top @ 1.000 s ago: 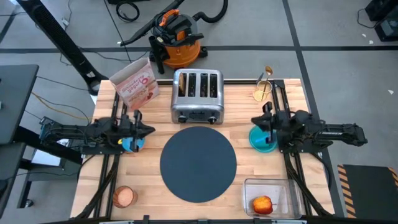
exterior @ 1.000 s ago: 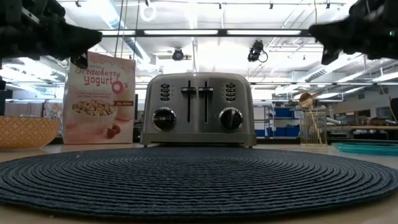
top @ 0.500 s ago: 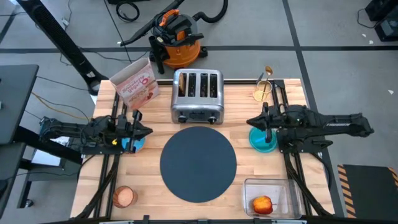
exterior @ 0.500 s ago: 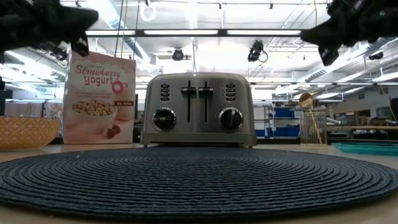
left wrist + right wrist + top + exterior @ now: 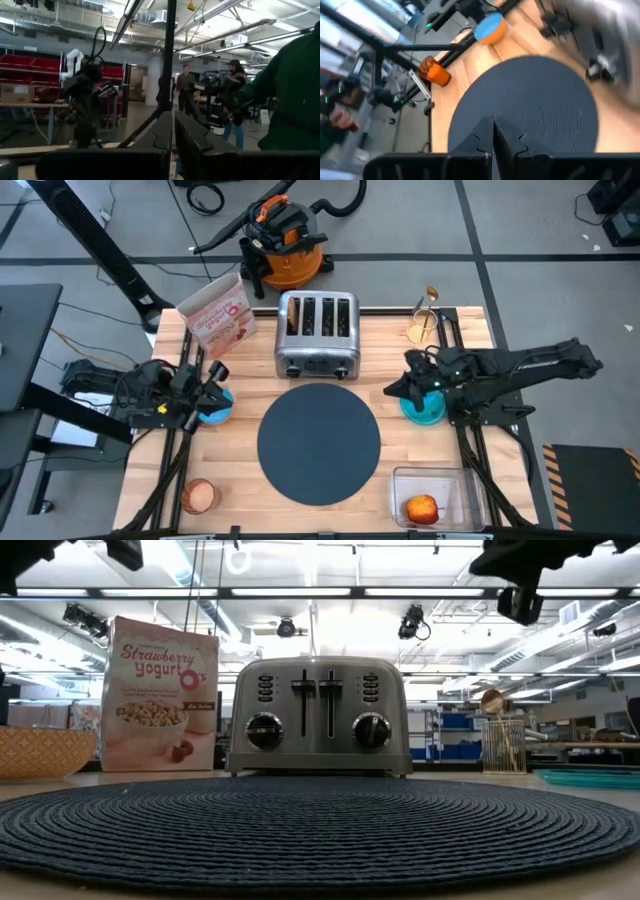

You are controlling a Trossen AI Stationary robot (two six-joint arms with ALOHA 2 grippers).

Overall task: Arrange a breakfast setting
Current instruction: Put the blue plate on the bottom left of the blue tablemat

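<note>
I see the wooden table [image 5: 240, 480] from above, and in its middle lies the large round dark mat [image 5: 319, 443], with nothing on it. Behind the mat stands the steel toaster [image 5: 318, 335], and to the left of the toaster the pink cereal box [image 5: 217, 314] stands tilted at the table's far left corner.

My right arm reaches in from the right side, and the right gripper [image 5: 393, 389] hangs above the table between the mat's right edge and the blue plate [image 5: 424, 406]. Its two fingers are pressed together and I see nothing between them. My left arm moves at the left side. The left gripper [image 5: 216, 373] hangs above the small blue bowl [image 5: 213, 406]; in its wrist view the fingers stand almost together, with only a thin gap, and they hold nothing.

In the near right corner there is a clear plastic box [image 5: 436, 495], and the red apple [image 5: 422, 508] lies inside it. The copper cup [image 5: 199, 496] stands at the near left corner. At the far right corner a small wire holder [image 5: 421, 328] stands, and the gold spoon [image 5: 432, 296] sticks up out of it.

In the left wrist view, people [image 5: 186, 92] stand in the room beyond the table.
</note>
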